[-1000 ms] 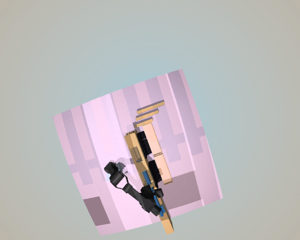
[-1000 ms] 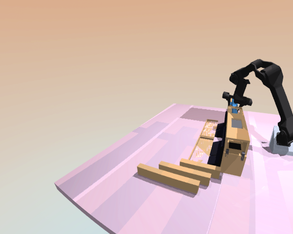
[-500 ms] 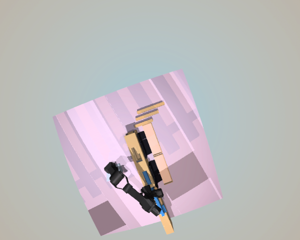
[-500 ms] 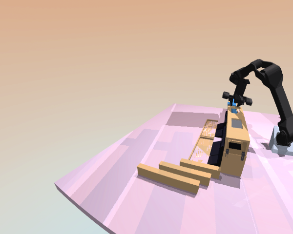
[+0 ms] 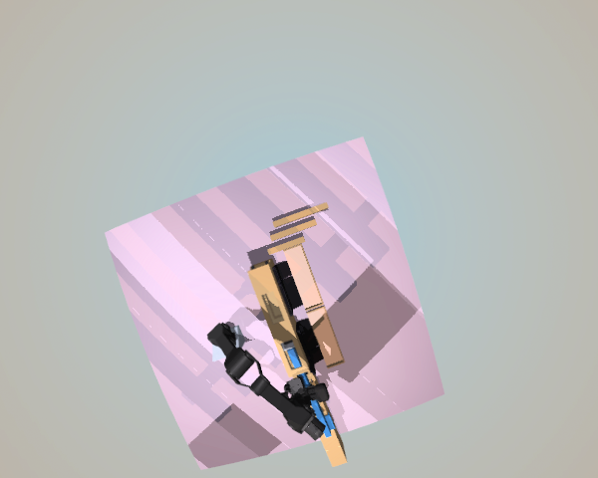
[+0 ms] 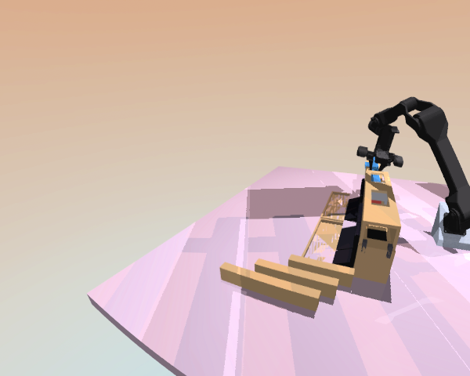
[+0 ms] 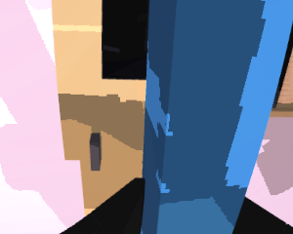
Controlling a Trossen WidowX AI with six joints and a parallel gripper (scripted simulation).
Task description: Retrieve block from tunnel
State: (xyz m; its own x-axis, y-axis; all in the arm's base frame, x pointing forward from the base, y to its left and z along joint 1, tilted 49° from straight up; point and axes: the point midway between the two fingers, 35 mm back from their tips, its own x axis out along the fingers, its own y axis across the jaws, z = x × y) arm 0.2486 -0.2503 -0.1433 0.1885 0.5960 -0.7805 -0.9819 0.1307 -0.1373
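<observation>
So the jaws (image 5: 308,387) (image 6: 374,164) are closed on something: the long blue rectangular handle bar (image 5: 317,411) (image 6: 374,163) (image 7: 210,97) is pinched between them, one black finger on each side of it. They're pointed downward by the near end of the long tan box-shaped tunnel (image 5: 265,280) (image 6: 383,214), where the blue pieces stick out.

As for the small block, it's not in the jaws. A little red patch (image 6: 376,201) can be made out through an opening in the tunnel's roof, well apart from the jaws. That looks like the block, still covered on its sides, but too little is visible to be sure.

What's in the way is basically the tunnel's tan roof and walls. Past the jaws, on the side away from the tunnel, a tan beam (image 5: 334,448) runs on. Dark flat panels (image 5: 288,285) (image 6: 345,247) stand along one side of the tunnel, and a flat tan frame (image 5: 319,295) (image 6: 312,237) is laid out beside them. Three loose tan rectangular rods (image 5: 300,214) (image 6: 269,286) are lying on the pink striped worktop (image 5: 175,288) (image 6: 186,323), near the tunnel's far end from the jaws.
</observation>
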